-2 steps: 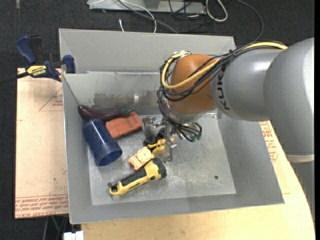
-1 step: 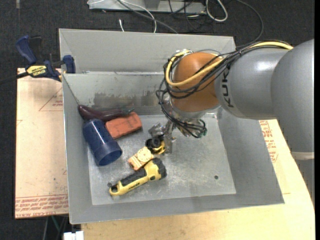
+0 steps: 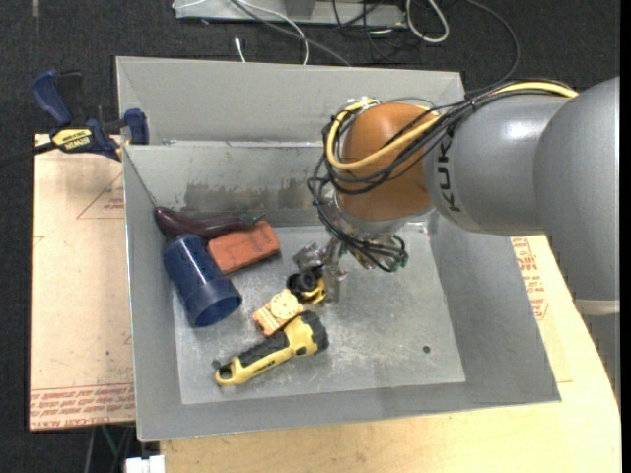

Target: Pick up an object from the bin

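a: what do we have, biggest first?

b: the bin (image 3: 394,363), with the arm (image 3: 513,166) reaching in over its right edge. by the left wall lie a blue cup (image 3: 202,282), a red block (image 3: 242,248) and a dark red thing (image 3: 182,223) behind them. nearer the front edge we see a yellow-and-black tool (image 3: 274,349), then a small tan block (image 3: 277,311).

a: and the gripper (image 3: 320,272)?

b: low at the bin's middle, right at a small yellow-and-black piece (image 3: 308,285). we cannot tell whether it is released or clenched. we judge nothing is lifted yet, so gripping and raising are left.

a: room?

b: the right half of the floor is bare, and the walls stand well apart from the gripper. the tan block lies just beside the piece, so we would rise straight up.
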Robot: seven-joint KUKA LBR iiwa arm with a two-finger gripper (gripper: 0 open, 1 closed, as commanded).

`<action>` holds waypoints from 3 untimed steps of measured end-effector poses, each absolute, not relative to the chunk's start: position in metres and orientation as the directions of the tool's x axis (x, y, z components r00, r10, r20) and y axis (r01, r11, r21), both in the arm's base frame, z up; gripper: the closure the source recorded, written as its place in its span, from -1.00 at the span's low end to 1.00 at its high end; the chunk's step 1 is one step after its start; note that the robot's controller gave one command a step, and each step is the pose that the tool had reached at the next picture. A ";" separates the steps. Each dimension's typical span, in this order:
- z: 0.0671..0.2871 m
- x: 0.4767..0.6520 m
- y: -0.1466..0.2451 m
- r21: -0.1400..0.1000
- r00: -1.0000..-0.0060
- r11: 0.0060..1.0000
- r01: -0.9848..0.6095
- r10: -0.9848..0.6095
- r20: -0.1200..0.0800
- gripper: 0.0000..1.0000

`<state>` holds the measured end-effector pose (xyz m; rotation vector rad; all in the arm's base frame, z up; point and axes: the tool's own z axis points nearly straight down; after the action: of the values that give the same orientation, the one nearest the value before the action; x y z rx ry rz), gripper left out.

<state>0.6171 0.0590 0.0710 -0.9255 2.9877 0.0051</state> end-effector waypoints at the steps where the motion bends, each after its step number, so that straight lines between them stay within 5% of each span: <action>1: 0.071 0.617 0.059 0.000 -0.826 0.826 -0.564 -0.564 -0.015 1.00; 3: 0.091 0.615 0.060 0.003 -0.827 0.827 -0.562 -0.562 -0.011 1.00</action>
<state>0.6153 0.0598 0.0908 -0.9215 2.9931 0.0101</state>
